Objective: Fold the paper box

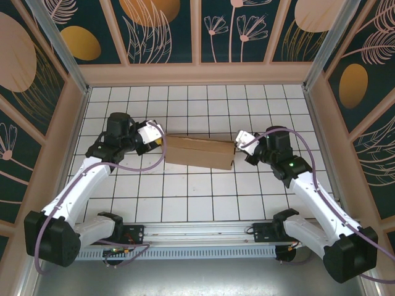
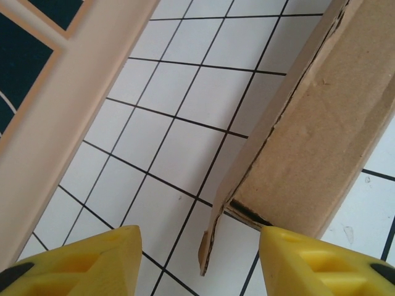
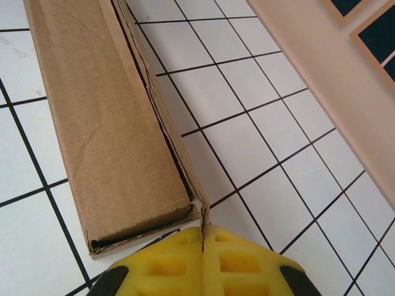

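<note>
The paper box (image 1: 199, 152) lies folded into a long flat brown shape in the middle of the tiled table. My left gripper (image 1: 159, 137) is at its left end, open, yellow fingers (image 2: 92, 262) spread wide. A loose flap (image 2: 225, 203) of the paper box (image 2: 321, 135) hangs between them without touching either. My right gripper (image 1: 237, 143) is at the right end, shut on the thin corner flap (image 3: 202, 213) of the paper box (image 3: 105, 117), which is pinched between the yellow fingertips (image 3: 173, 259).
White tiled table (image 1: 197, 197) with black grid lines, walled by beige panels on three sides (image 1: 197, 73). The back wall runs beside my left gripper. Open tiles lie in front of and behind the box.
</note>
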Motion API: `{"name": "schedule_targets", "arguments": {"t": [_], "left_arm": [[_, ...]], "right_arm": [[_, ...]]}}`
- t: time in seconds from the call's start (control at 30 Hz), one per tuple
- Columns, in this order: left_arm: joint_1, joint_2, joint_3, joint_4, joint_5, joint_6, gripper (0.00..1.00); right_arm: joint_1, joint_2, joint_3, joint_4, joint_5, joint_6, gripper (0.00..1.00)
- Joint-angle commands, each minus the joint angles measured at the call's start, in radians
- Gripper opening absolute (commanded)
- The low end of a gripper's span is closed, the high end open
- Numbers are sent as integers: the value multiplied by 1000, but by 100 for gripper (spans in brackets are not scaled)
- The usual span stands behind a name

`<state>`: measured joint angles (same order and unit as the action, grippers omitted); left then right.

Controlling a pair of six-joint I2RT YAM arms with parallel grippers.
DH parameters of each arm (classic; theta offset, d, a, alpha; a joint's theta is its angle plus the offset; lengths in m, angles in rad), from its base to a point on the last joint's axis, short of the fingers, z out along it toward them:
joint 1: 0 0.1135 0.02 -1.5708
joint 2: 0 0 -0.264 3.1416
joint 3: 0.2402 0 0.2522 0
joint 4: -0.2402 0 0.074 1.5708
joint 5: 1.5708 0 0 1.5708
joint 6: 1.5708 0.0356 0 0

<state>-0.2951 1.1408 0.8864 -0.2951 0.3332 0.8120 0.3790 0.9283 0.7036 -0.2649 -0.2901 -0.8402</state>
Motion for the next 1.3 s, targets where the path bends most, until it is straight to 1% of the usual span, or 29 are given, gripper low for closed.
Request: {"name": "schedule_targets", "arguments": {"t": [0.0, 0.13, 0.2, 0.27, 0.33, 0.47, 0.5, 0.6, 0.73, 0.87, 0.97, 1.03, 1.1, 1.27], "left_arm": [[6, 19, 2, 12, 24, 25, 51], [6, 48, 26, 18, 16, 21, 44], [6, 61, 37, 12, 14, 20, 36], [5, 72, 41, 10, 7, 20, 23], [6, 72, 42, 15, 17, 13, 14], [6, 68, 48, 13, 31, 9, 2], [6, 68, 48, 10, 34, 10, 0], [5, 59, 48, 9, 67, -14, 0], [-1, 42, 47, 39, 109, -143, 0], [-16, 29, 29, 65, 70, -292, 0], [-24, 13, 6, 99, 41, -429, 0], [-26, 0, -10, 115, 59, -516, 0], [-27, -14, -23, 122, 96, -574, 0], [-32, -31, -44, 158, 110, -714, 0]], "right_arm": [[6, -21, -13, 24, -2, -19, 0], [7, -12, -8, 17, -3, -17, 0], [7, -7, -2, 16, -5, -12, 0], [6, 0, 5, 12, -6, -11, 0], [7, 5, 8, 7, -9, -9, 0], [8, 13, 11, 5, -14, -3, 0], [8, 15, 13, 3, -15, -1, 0], [8, 18, 23, 0, -24, 20, 0], [8, 21, 49, 7, -46, 104, 0], [9, 23, 55, 26, -58, 207, 0], [9, 26, 64, 20, -92, 281, 0], [9, 28, 63, 39, -80, 360, 0], [9, 36, 69, 49, -54, 438, 0], [9, 82, 96, 53, 15, 569, 0]]}}
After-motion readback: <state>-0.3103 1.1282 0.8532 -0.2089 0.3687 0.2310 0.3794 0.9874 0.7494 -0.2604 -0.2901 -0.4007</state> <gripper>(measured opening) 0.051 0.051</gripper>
